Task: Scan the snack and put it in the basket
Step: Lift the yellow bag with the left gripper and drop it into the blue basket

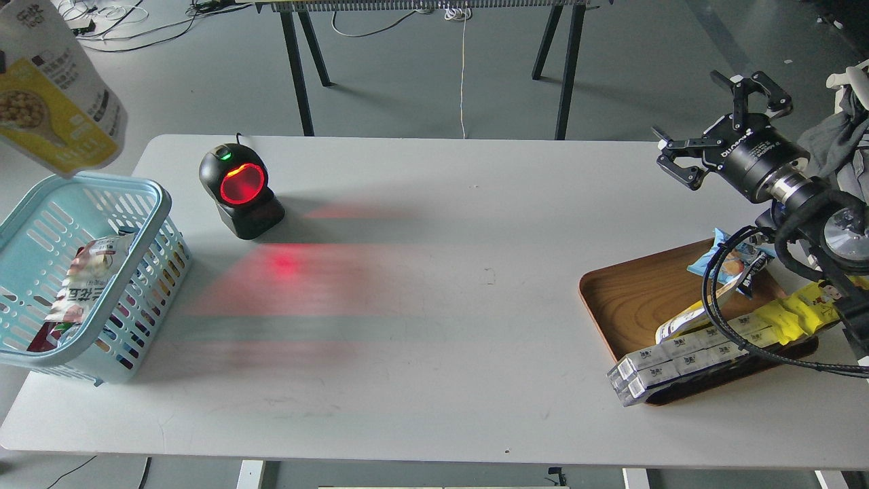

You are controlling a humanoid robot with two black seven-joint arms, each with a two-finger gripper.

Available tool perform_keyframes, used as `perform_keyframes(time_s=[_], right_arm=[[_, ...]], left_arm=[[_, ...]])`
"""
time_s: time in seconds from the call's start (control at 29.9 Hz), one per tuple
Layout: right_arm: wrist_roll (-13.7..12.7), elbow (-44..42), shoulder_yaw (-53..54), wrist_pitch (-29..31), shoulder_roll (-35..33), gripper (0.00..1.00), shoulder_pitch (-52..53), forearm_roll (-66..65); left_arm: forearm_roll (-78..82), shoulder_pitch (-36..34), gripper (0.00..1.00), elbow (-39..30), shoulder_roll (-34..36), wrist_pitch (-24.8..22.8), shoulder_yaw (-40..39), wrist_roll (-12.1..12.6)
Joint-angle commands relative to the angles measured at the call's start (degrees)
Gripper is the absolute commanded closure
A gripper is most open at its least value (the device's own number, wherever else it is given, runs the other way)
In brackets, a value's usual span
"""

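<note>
The snack, a pouch with a white top, a yellow lower front and a picture of tan beans, hangs in the air at the top left edge, tilted, just above the far rim of the light blue basket. The frame edge cuts off its left side. My left gripper is out of view past the left edge, so what holds the pouch does not show. My right gripper is open and empty, raised at the far right above the table.
A black scanner with a glowing red window stands right of the basket and throws red light on the table. The basket holds a red-and-white packet. A brown wooden tray at the right holds several packets and boxes.
</note>
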Motion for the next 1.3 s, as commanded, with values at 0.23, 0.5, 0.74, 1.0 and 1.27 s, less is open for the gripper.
perform_keyframes(time_s=[0.23,0.5,0.74,1.0,1.27], right_arm=[[0.1,0.0,0.0,0.1,0.0,0.0,-0.1,0.0],[0.0,0.0,-0.2,0.1,0.0,0.0,-0.3,0.0],[0.1,0.0,-0.6,0.1,0.0,0.0,-0.4,0.0],[0.1,0.0,-0.6,0.1,0.7,0.0,-0.4,0.0],[0.1,-0.1,-0.5,0.1,1.2,0.0,-0.4,0.0]], left_arm=[[-0.1,0.0,1.0,1.2,2.7,6.2,12.2,-1.1],[-0.1,0.0,1.0,2.2,2.6,14.1,23.5,-0.8],[-0.1,0.1,1.0,2.3,2.3,19.4,30.3,-0.7],[-0.1,0.1,1.0,2.3,1.4,24.4,35.8,-0.5],[-0.1,0.2,0.86,2.3,1.3,26.0,36.5,-0.8]])
